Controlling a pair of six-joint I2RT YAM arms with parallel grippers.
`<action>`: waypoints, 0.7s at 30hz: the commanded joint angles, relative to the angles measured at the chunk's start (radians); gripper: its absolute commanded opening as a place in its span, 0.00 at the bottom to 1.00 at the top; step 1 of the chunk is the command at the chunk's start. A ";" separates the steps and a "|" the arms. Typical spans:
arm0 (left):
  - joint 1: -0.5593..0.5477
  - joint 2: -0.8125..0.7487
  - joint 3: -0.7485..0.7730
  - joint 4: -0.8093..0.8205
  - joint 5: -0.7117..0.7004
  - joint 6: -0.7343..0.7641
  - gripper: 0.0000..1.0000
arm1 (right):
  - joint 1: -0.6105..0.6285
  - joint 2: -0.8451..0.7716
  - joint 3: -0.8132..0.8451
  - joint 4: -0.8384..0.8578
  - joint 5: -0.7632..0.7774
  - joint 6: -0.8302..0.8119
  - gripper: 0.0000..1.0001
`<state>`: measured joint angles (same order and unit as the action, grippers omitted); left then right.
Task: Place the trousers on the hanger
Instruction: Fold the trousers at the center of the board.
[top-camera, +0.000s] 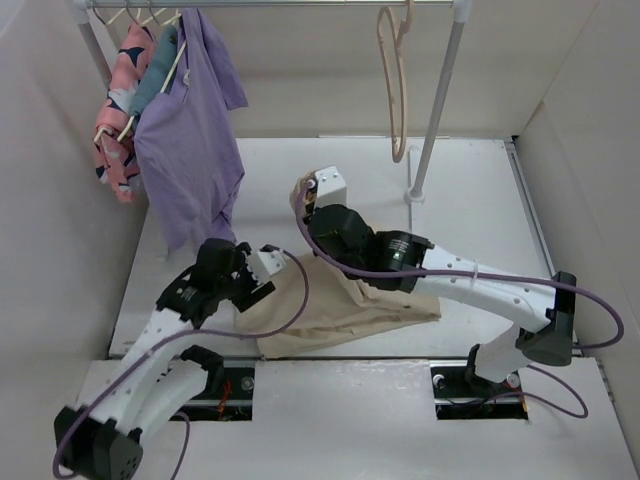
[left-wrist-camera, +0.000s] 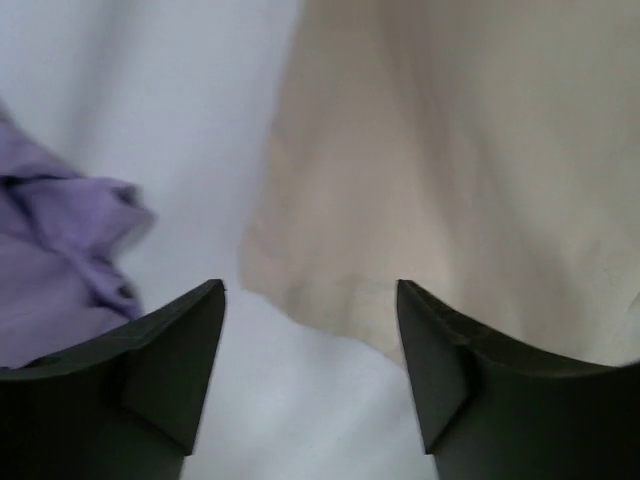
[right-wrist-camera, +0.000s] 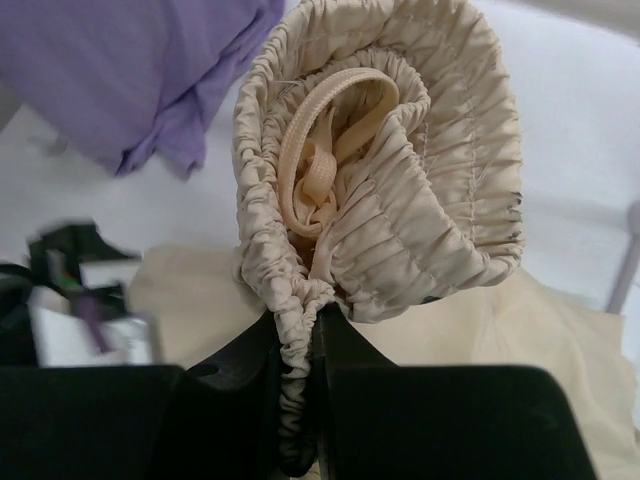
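Note:
The cream-beige trousers (top-camera: 340, 305) lie crumpled on the table's near middle. My right gripper (top-camera: 305, 200) is shut on their gathered elastic waistband (right-wrist-camera: 400, 190) and holds it raised above the table, the cloth pinched between its jaws (right-wrist-camera: 300, 400). My left gripper (top-camera: 262, 278) is open and empty, just above the table at the trousers' left edge (left-wrist-camera: 330, 290). The pale beige-pink hanger (top-camera: 395, 75) hangs by its hook from the rail at the back, bare, to the right of and beyond the right gripper.
A purple shirt (top-camera: 190, 150) and a pink patterned garment (top-camera: 118, 110) hang on wooden hangers at the rail's left end. The rail's right post (top-camera: 430, 130) stands on the table near the hanger. White walls close in on both sides.

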<state>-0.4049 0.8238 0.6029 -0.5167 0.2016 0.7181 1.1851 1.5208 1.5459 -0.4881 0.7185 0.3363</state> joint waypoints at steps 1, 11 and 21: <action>0.008 -0.197 0.046 -0.015 0.022 -0.049 0.68 | -0.005 0.019 -0.023 0.097 -0.207 -0.025 0.00; 0.008 -0.546 0.073 0.073 -0.138 -0.273 0.86 | -0.005 0.147 0.059 0.157 -0.534 -0.117 0.00; 0.008 -0.494 0.103 0.084 -0.234 -0.387 0.92 | -0.005 0.244 0.050 0.034 -0.824 -0.238 0.81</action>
<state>-0.3973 0.3183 0.6670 -0.4946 -0.0021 0.3878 1.1782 1.8103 1.5688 -0.4484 0.0059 0.1585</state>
